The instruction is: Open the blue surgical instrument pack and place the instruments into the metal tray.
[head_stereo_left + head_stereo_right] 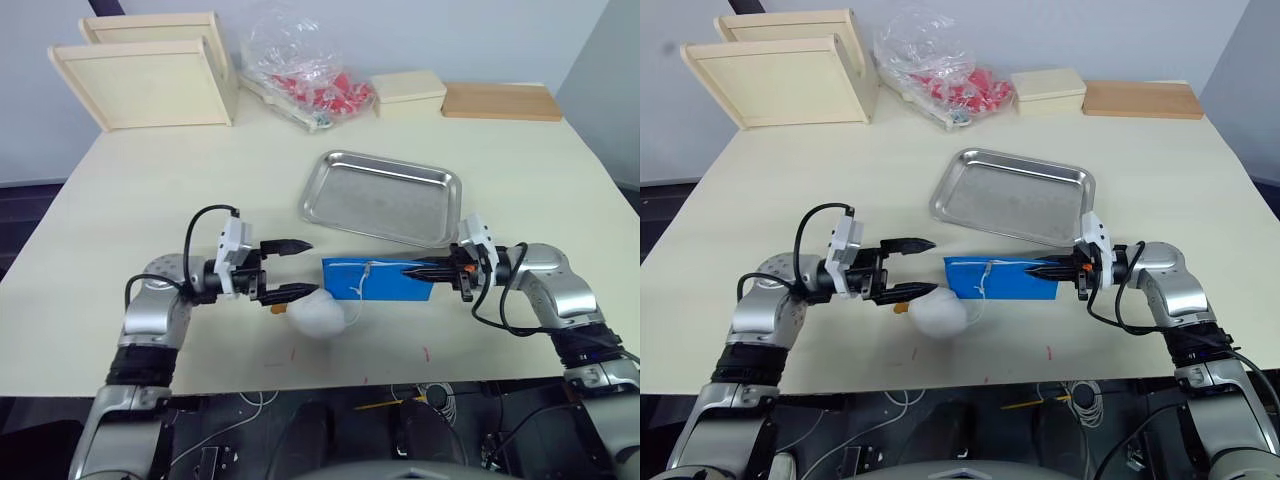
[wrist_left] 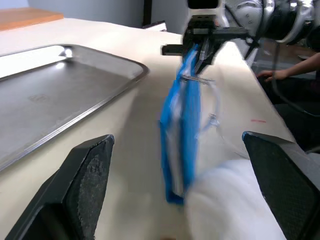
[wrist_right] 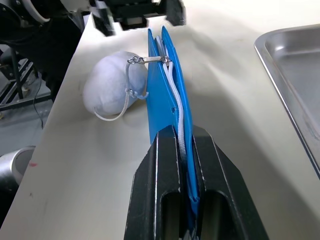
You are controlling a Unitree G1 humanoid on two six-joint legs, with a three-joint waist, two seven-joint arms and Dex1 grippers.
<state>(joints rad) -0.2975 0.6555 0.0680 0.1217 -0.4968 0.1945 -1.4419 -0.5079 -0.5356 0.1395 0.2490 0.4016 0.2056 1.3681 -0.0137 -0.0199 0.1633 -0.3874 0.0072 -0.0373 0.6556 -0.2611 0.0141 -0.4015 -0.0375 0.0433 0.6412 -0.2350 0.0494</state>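
Note:
The blue surgical instrument pack (image 1: 375, 278) stands on its long edge on the table, just in front of the metal tray (image 1: 380, 197), which holds nothing. My right gripper (image 1: 417, 270) is shut on the pack's right end; the right wrist view has its fingers (image 3: 165, 165) clamped on the blue edge (image 3: 162, 95). A zipper pull with a white cord loop (image 3: 145, 60) hangs from the pack's top edge, a little left of the middle. My left gripper (image 1: 310, 268) is open at the pack's left end, one finger over a white wadded bundle (image 1: 318, 315). The instruments are hidden.
Two pale wooden trays (image 1: 150, 85) lean at the back left. A clear bag of red items (image 1: 310, 75), a pale box (image 1: 408, 88) and a wooden board (image 1: 500, 100) line the back edge. A person's hand (image 2: 274, 75) rests beyond the table.

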